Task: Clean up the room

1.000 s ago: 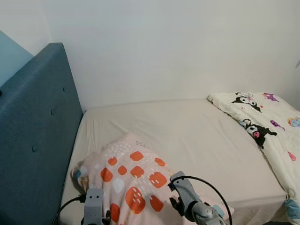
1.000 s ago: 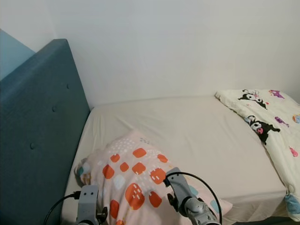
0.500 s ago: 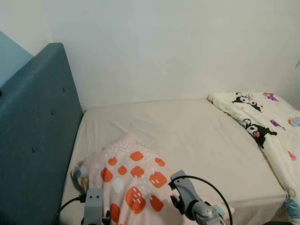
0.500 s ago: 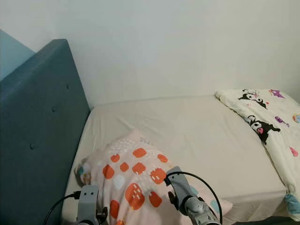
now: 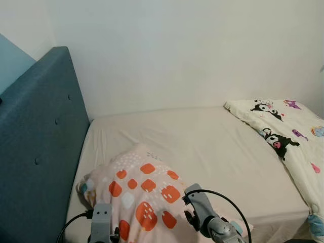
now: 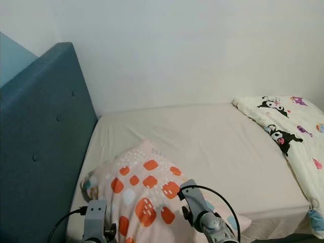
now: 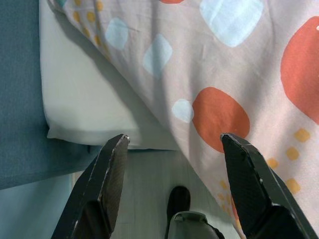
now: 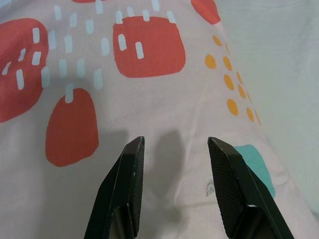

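A pale pink pillow with orange and light blue blotches lies at the near corner of a bed covered in a cream fitted sheet, close beside the tall teal upholstered headboard. Part of the pillow overhangs the near mattress edge. The left gripper hangs above that overhanging edge, fingers spread wide and holding nothing, with floor visible below. The right gripper hovers just over the pillow's top surface, fingers likewise parted and empty.

Likely risks: the soft cover may bunch or slip if only loose fabric is pinched, so the pillow could sag from the hold or slide off the bed edge onto the floor. The left fingers could close on air beside the overhang.

Other things: a white quilt printed with black cartoon characters is heaped on the far right of the bed, well apart from the pillow. A plain white wall stands behind. The headboard close by limits room on the left
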Robot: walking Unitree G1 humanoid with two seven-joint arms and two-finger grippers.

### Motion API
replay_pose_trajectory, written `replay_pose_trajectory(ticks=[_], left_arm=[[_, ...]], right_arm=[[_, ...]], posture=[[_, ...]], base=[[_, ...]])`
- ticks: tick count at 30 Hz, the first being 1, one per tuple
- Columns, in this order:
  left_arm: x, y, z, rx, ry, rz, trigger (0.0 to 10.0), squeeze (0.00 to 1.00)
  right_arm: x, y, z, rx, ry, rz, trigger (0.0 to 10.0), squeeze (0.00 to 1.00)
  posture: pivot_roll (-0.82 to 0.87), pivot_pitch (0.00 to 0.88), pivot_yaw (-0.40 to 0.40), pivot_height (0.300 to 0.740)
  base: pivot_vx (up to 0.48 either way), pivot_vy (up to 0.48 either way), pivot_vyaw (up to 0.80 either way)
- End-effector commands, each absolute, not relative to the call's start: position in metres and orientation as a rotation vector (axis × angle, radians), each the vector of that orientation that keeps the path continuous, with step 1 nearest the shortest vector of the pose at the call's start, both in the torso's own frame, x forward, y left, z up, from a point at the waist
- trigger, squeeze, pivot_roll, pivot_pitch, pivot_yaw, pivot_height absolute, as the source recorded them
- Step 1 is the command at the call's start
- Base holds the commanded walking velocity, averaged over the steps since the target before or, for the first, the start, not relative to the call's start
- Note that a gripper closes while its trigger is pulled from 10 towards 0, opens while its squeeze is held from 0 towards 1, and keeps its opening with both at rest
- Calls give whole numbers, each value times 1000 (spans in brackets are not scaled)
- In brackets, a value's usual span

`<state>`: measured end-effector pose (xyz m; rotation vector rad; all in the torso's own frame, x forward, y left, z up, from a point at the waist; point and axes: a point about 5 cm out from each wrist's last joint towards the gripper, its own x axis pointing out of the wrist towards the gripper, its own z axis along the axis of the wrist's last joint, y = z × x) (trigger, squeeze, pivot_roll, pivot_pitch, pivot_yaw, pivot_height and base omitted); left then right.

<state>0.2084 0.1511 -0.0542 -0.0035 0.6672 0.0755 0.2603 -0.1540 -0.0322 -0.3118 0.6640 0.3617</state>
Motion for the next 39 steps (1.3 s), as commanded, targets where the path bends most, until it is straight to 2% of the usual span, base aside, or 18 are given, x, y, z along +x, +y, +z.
replay_pose_trajectory(ticks=[1, 39], left_arm=[[206, 151, -56, 11, 681, 61, 10000, 0], [211, 157, -51, 10, 640, 115, 10000, 0]], right_arm=[[259, -156, -33, -308, 665, 352, 10000, 0], [259, -157, -33, -293, 663, 323, 10000, 0]], posture=[[-111, 0, -46, 740], [-111, 0, -45, 740]], base=[[0, 0, 0], [0, 0, 0]])
